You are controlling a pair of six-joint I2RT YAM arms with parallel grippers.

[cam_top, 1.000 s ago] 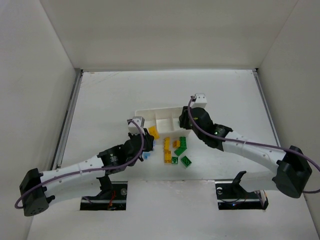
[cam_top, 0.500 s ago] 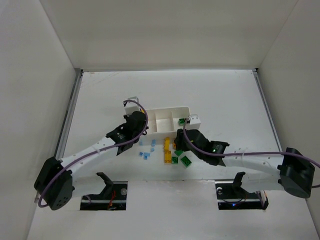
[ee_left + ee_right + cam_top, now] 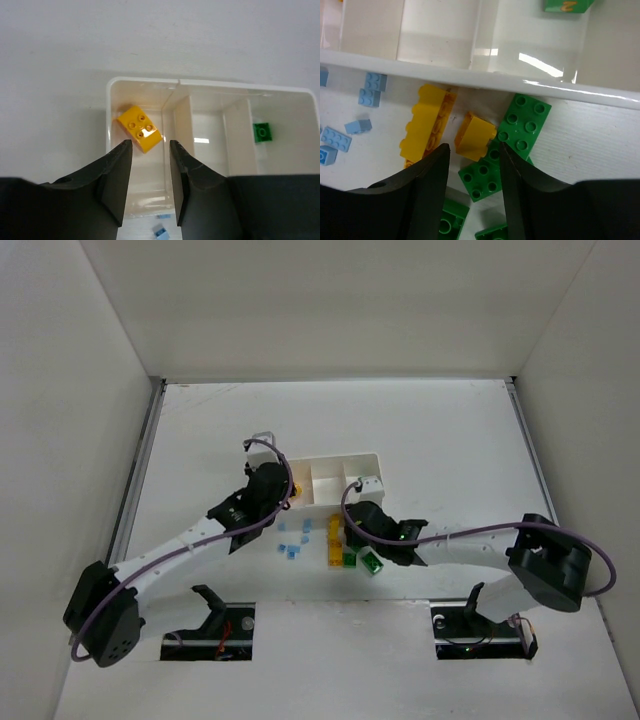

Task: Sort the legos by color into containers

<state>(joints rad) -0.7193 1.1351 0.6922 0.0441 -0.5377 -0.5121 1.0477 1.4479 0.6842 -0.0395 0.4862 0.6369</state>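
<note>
The white tray (image 3: 330, 457) has three compartments. A yellow-orange brick (image 3: 140, 129) lies in its left one, a green brick (image 3: 262, 132) in its right one; the middle one shows nothing. My left gripper (image 3: 287, 493) hangs open and empty over the left compartment, jaws (image 3: 150, 145) apart just short of the yellow brick. My right gripper (image 3: 351, 534) is open low over the loose pile in front of the tray. Its jaws (image 3: 473, 150) straddle a small yellow brick (image 3: 475, 136) and a green brick (image 3: 482, 175), gripping neither.
Loose in front of the tray: a long yellow brick (image 3: 427, 125), a green plate (image 3: 524, 122), more green bricks (image 3: 372, 562) and several light blue bricks (image 3: 372, 89) to the left (image 3: 291, 545). The tray's front wall (image 3: 470, 75) is just beyond the right jaws.
My left gripper carried a yellow brick from the pile to the left compartment and let it go. My right gripper left a green brick in the right compartment and came down to the pile.
</note>
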